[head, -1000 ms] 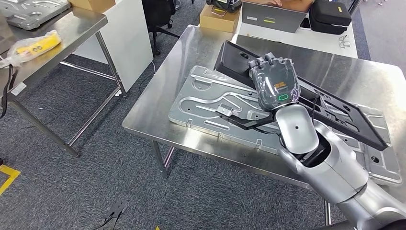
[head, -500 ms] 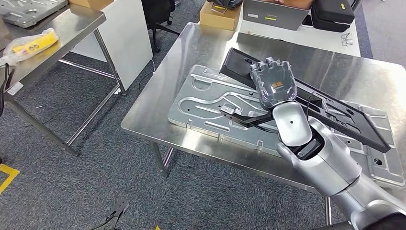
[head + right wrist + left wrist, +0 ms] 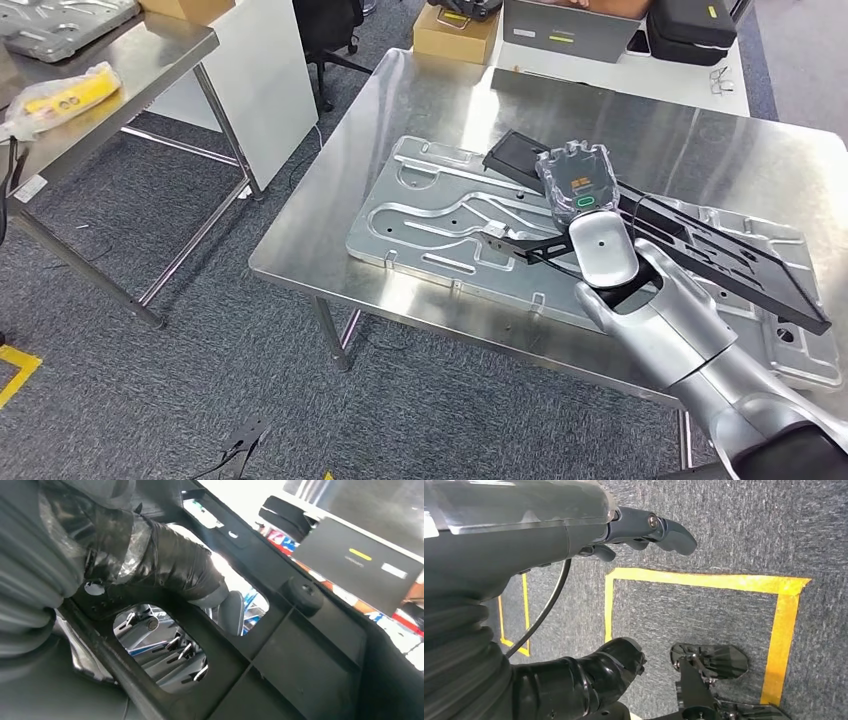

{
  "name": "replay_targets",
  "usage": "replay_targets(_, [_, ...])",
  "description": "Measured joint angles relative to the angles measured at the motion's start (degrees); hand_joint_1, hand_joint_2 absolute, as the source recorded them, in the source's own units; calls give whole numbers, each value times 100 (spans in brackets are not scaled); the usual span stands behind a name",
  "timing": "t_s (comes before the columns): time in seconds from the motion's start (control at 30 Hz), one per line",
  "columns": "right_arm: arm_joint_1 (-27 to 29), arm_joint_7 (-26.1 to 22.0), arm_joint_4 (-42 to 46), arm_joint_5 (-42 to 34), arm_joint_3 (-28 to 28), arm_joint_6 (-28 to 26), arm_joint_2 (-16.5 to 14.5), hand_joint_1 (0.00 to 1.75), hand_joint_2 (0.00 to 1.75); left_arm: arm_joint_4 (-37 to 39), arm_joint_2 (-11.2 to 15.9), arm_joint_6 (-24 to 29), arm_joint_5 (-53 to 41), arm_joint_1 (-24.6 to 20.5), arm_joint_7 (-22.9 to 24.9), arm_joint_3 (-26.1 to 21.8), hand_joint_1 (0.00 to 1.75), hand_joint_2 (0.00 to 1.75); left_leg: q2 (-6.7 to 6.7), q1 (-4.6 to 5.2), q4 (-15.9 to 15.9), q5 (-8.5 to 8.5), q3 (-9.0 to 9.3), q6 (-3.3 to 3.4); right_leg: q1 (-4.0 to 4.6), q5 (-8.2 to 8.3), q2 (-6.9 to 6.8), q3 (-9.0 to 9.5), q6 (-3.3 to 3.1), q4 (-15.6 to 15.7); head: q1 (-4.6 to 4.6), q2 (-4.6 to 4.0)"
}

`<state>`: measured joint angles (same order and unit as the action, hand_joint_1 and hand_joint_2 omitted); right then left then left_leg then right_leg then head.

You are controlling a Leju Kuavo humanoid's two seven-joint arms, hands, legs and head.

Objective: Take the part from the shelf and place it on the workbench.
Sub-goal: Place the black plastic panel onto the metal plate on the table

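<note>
Fingers of the right hand [image 3: 578,180] wrap over the edge of the black part [image 3: 720,258]; the right wrist view shows the taped thumb [image 3: 175,570] hooked through one of its cut-outs, so the grip is firm on the frame. Left hand [image 3: 574,525] hangs at the robot's side over grey carpet marked with yellow tape [image 3: 704,580]; its fingers [image 3: 664,527] curl loosely and hold nothing that I can see.

Part position: over the steel workbench [image 3: 420,110], lying slantwise across a silver stamped plate [image 3: 440,215] that sits on the bench top. Far end looks low, close to the plate or on it; I cannot tell whether it touches. Near end runs out toward the bench's right side.

Progress, my judgement: pickup from the shelf and the carry are done, since the part is at the bench. Remaining: settle the part fully, release the grip, pull the arm clear.
</note>
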<state>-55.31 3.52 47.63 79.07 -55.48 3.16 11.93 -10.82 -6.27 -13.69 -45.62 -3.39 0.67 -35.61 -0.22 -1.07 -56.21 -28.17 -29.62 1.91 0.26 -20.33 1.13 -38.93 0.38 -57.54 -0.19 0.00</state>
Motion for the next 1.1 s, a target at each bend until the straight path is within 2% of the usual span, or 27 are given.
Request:
replay_targets(0.03, [-12, -5, -34, 1, 0, -3, -19, 175, 175, 0, -2, 4, 1, -4, -3, 0, 0, 175, 18, -22, 84, 32, 65, 25, -2, -70, -10, -57, 22, -120, 4, 0])
replay_targets(0.07, [-19, -16, -62, 1, -2, -5, -34, 175, 175, 0, -2, 8, 1, -8, -6, 0, 0, 175, 34, -40, 141, 50, 121, 37, -20, -191, -26, -184, 41, -373, 11, 0])
replay_targets(0.13, [-1, -38, -115, 1, -14, -5, -63, 175, 175, 0, -1, 14, 1, -14, -14, 0, 0, 175, 50, -54, 168, 28, 181, 35, -84, -466, -42, -565, 91, -1123, 15, 0])
replay_targets(0.17, [30, -46, -143, 1, -21, -5, -72, 175, 175, 0, -1, 14, 1, -11, -15, 0, 0, 175, 47, -72, 166, -2, 211, 15, -125, -519, -47, -731, 123, -1408, 16, 0])
replay_targets(0.2, [70, -48, -171, 1, -27, -5, -79, 175, 175, 0, -1, 19, 4, -5, -17, -1, 0, 175, 38, -97, 161, -44, 250, -19, -167, -465, -55, -804, 159, -1496, 16, 0])
replay_targets(0.23, [105, -50, -191, 1, -31, -5, -83, 175, 175, 0, -2, 26, 10, 3, -19, -3, 0, 175, 26, -130, 148, -98, 300, -64, -209, -301, -69, -755, 199, -1342, 17, 0])
replay_targets(0.27, [130, -55, -204, 1, -33, -1, -87, 175, 175, 0, -2, 35, 21, 10, -22, -8, 0, 175, 13, -166, 126, -165, 358, -118, -252, -73, -92, -612, 241, -1001, 17, 0])
replay_targets(0.3, [145, -63, -207, 1, -35, 8, -90, 175, 175, 0, 2, 49, 35, 14, -27, -15, 0, 175, 6, -193, 108, -237, 399, -178, -272, 68, -112, -450, 286, -664, 17, 0])
replay_targets(0.33, [148, -77, -194, 3, -40, 32, -95, 175, 175, 0, 10, 63, 50, 13, -33, -22, 0, 175, 7, -203, 74, -308, 429, -241, -271, 129, -122, -294, 301, -372, 31, 0])
replay_targets(0.37, [158, -92, -169, 4, -48, 71, -103, 175, 175, 0, 18, 78, 61, 11, -40, -29, 0, 175, 8, -204, 61, -361, 448, -296, -260, 94, -124, -205, 272, -231, 40, 0])
replay_targets(0.4, [174, -105, -134, 5, -54, 120, -111, 175, 175, 0, 25, 90, 67, 11, -45, -34, 0, 175, 9, -197, 64, -392, 458, -347, -230, -12, -117, -177, 216, -230, 38, 0])
replay_targets(0.47, [216, -120, -49, 4, -62, 216, -120, 175, 175, 0, 24, 98, 70, 13, -51, -40, 0, 175, 12, -206, 103, -438, 529, -427, -210, -129, -96, -147, 47, -262, 14, 0])
replay_targets(0.53, [251, -119, 20, 2, -63, 262, -119, 175, 175, 0, 17, 102, 70, 9, -57, -44, 0, 175, 30, -224, -94, -544, 482, -465, -203, -215, -76, -65, -73, -246, -11, 0])
replay_targets(0.57, [268, -117, 41, 4, -64, 269, -125, 175, 175, 0, 15, 106, 69, 2, -60, -45, 0, 175, 38, -220, -389, -645, 321, -466, -199, -249, -71, -4, -115, -223, -20, 0])
replay_targets(0.63, [329, -110, 51, 14, -74, 268, -131, 175, 175, 0, 15, 111, 68, -3, -62, -52, 0, 175, 43, -178, -1255, -876, -252, -447, -161, -303, -65, 93, -172, -190, -33, 0])
replay_targets(0.67, [377, -105, 44, 22, -83, 260, -139, 175, 175, 0, 15, 113, 68, 2, -63, -60, 0, 175, 43, -148, -1614, -916, -553, -425, -134, -332, -58, 136, -192, -182, -34, 0])
replay_targets(0.7, [429, -99, 32, 30, -93, 249, -152, 175, 175, 0, 15, 114, 68, 15, -63, -68, 0, 175, 43, -114, -1795, -845, -780, -386, -102, -363, -49, 178, -212, -179, -36, 0])
replay_targets(0.73, [473, -93, 18, 38, -103, 238, -172, 175, 175, 0, 15, 114, 69, 30, -64, -76, 0, 175, 41, -71, -1740, -639, -901, -321, -67, -397, -35, 221, -230, -179, -35, 0])
replay_targets(0.77, [502, -87, 4, 45, -111, 228, -195, 175, 175, 0, 16, 114, 69, 43, -65, -83, 0, 175, 37, -16, -1469, -332, -914, -229, -33, -429, -19, 265, -243, -178, -35, 0])
replay_targets(0.8, [521, -84, -6, 55, -117, 219, -222, 175, 175, 0, 26, 114, 69, 53, -66, -91, 0, 175, 30, 54, -1082, -7, -864, -104, -8, -457, -6, 303, -253, -174, -34, 0])
replay_targets(0.83, [531, -81, -14, 66, -121, 210, -244, 175, 175, 1, 38, 112, 69, 60, -66, -98, 0, 175, 29, 109, -743, 236, -779, 14, 23, -480, 4, 332, -252, -171, -27, 0])
replay_targets(0.87, [535, -80, -22, 77, -125, 203, -260, 175, 175, 2, 46, 111, 70, 62, -67, -105, 0, 175, 31, 154, -483, 376, -699, 103, 32, -496, 11, 347, -244, -168, -27, 0])
replay_targets(0.9, [539, -79, -31, 86, -129, 197, -272, 175, 175, 2, 54, 111, 70, 59, -68, -111, 0, 175, 34, 172, -328, 402, -639, 135, 41, -510, 12, 349, -234, -173, -24, 0])
replay_targets(1.0, [539, -78, -47, 92, -137, 192, -279, 175, 175, 2, 49, 111, 70, 49, -69, -122, 0, 175, 20, 154, -202, 343, -571, -51, 38, -534, -11, 343, -215, -191, -22, 0])
replay_targets(1.03, [535, -77, -48, 93, -137, 191, -282, 175, 175, 2, 48, 110, 71, 49, -74, -126, 0, 175, 10, 153, -206, 342, -572, -89, 31, -537, -19, 346, -213, -188, -22, 0])
replay_targets(1.1, [529, -77, -48, 94, -137, 190, -295, 175, 175, 2, 48, 106, 75, 45, -95, -132, 0, 175, -1, 154, -207, 338, -573, -78, 30, -540, -25, 355, -210, -179, -21, 0])
